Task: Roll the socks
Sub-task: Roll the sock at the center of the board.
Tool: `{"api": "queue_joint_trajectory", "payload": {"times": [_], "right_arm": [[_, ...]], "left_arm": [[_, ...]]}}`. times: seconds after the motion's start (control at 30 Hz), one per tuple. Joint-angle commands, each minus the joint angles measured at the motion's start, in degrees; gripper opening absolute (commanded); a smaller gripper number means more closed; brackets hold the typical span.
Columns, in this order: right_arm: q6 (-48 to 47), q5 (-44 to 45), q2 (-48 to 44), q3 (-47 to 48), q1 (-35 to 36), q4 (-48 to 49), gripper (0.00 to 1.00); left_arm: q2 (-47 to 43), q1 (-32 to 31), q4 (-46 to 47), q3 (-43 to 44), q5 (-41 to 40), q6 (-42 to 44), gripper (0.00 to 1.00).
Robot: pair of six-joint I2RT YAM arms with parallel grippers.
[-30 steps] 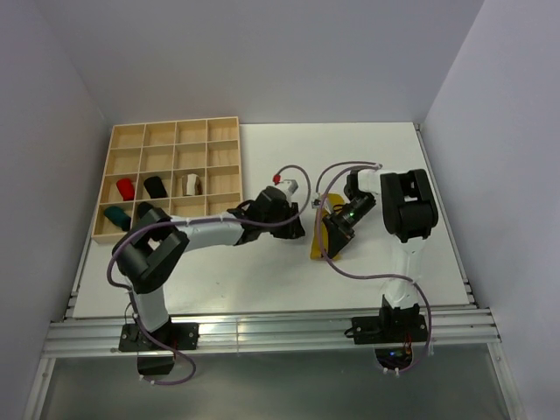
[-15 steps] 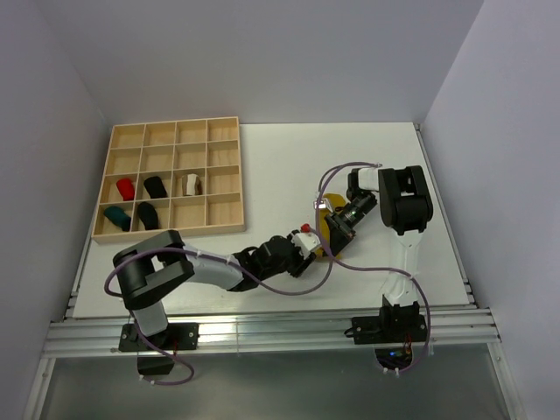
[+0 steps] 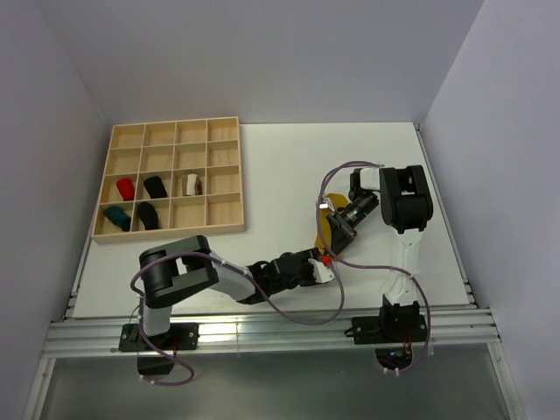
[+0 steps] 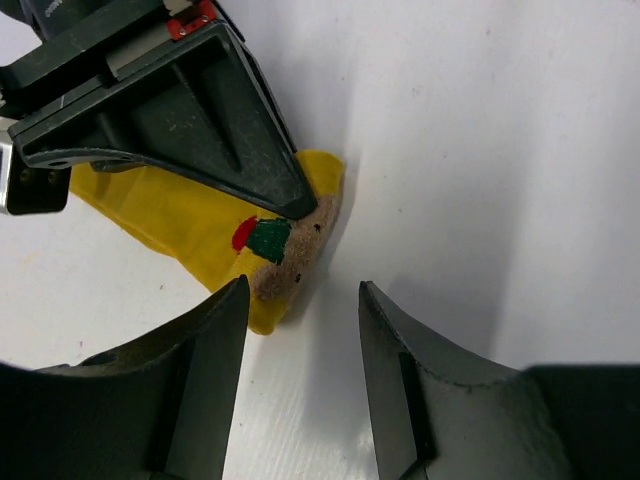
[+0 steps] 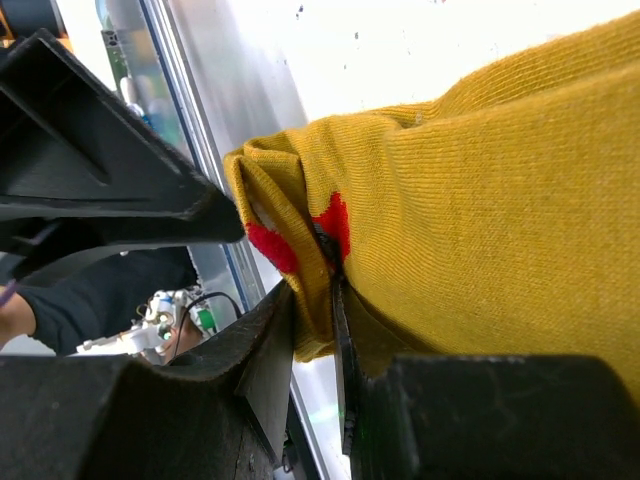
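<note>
A mustard yellow sock (image 3: 321, 229) lies in the middle of the table, under my right arm. My right gripper (image 3: 336, 236) is shut on one edge of it; in the right wrist view the fabric (image 5: 480, 170) is pinched between the fingers (image 5: 335, 290). My left gripper (image 3: 325, 261) is open and empty, low over the table just short of the sock's near end. In the left wrist view the sock (image 4: 180, 220) shows a brown tip with a red and green patch, just beyond my left gripper's open jaws (image 4: 300, 330).
A wooden compartment tray (image 3: 224, 131) stands at the back left. It holds a red sock (image 3: 126, 188), a black one (image 3: 156, 186), a white one (image 3: 192, 184), a teal one (image 3: 115, 215) and another black one (image 3: 148, 215). The left arm lies along the near table edge.
My left arm has swung from the table's middle down toward the near edge, bringing its open gripper to the sock's near end. The right gripper has kept its hold and barely moved.
</note>
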Motion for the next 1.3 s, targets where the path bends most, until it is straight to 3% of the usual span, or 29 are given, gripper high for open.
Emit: {"api": "queue_joint_trajectory", "payload": {"times": [0.0,0.37,0.67,0.93,1.07,1.27], "right_arm": [[-1.9,1.5,1.3,1.7,-0.6,-2.2,0.27],[-2.7,1.4,2.3,2.6,-0.7,-3.5,0.27],[-2.8,1.3,2.3,2.6,-0.7,-3.5,0.27],[-2.5,1.1,1.5,2.1,-1.1,-3.0,0.26],[-0.1,1.2,-1.7,0.5,-1.5,1.0,0.32],[4.8,0.8,-8.6,-1.3,-3.0,6.8,0.46]], "left_arm": [[1.8,-0.6,5.1,1.9,0.3,6.4,0.53],[7.3,-0.8,6.9,5.1,0.9,13.1,0.53],[7.1,0.9,-4.6,8.8,7.5,10.4,0.47],[7.9,1.2,-17.6,13.6,9.5,5.2,0.18],[8.3,2.0,-26.8,18.0,12.9,-0.1,0.03],[8.8,4.5,-36.8,22.0,18.5,-11.4,0.00]]}}
